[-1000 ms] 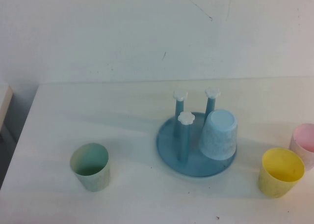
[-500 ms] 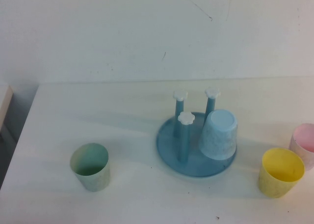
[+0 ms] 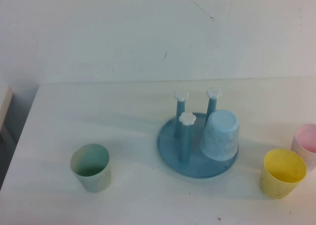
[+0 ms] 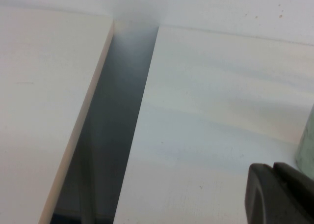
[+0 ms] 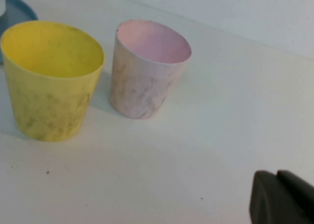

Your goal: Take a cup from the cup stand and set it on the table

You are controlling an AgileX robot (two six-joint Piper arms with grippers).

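The light blue cup [image 3: 220, 134] sits upside down over one peg of the blue cup stand [image 3: 173, 147] in the middle of the white table [image 3: 123, 126]. Three other pegs with white flower caps stand bare. Neither gripper shows in the high view. In the left wrist view my left gripper [image 4: 274, 168] is shut and empty, low over the table's left part next to the green cup. In the right wrist view my right gripper [image 5: 277, 175] is shut and empty over the table's right part, apart from the cups there.
A pale green cup [image 3: 91, 167] stands upright at the front left. A yellow cup [image 3: 283, 172] and a pink cup [image 3: 307, 143] stand at the right, also in the right wrist view [image 5: 51, 79] [image 5: 147, 69]. A dark gap [image 4: 113, 135] separates the table from a side table [image 4: 44, 101].
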